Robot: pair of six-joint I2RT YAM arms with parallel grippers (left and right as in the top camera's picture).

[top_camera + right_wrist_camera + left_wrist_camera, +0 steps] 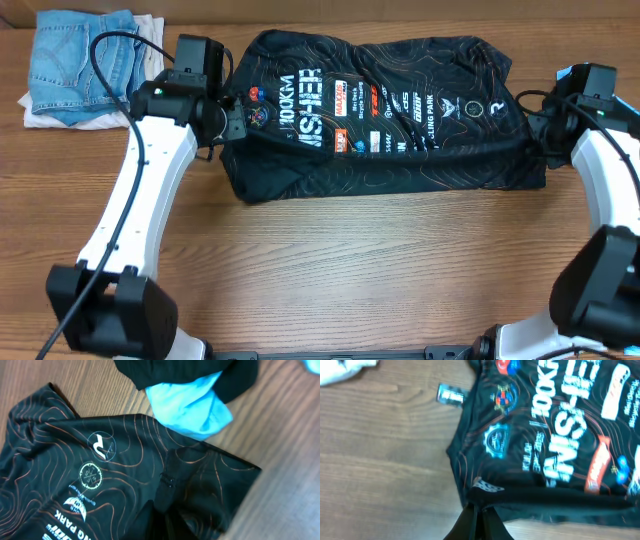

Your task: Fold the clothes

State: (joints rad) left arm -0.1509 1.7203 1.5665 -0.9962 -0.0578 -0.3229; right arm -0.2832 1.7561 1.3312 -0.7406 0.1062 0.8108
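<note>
The black jersey [400, 110] with contour lines, sponsor logos and white "100KM FINISHER" lettering lies in a folded, bunched band across the far middle of the table. My left gripper [233, 124] is shut on its left edge; in the left wrist view the jaws [477, 509] pinch the jersey's hem [545, 435]. My right gripper [537, 135] is shut on its right edge; in the right wrist view the jaws [167, 507] grip a fold of the jersey [100, 460]. A black-and-light-blue garment [190, 397] lies just beyond the jersey's right end.
A pile of blue denim [80, 55] on white cloth [45, 115] sits at the far left corner; the white cloth also shows in the left wrist view [345, 370]. A small dark label [451, 395] lies on the wooden table [380, 270].
</note>
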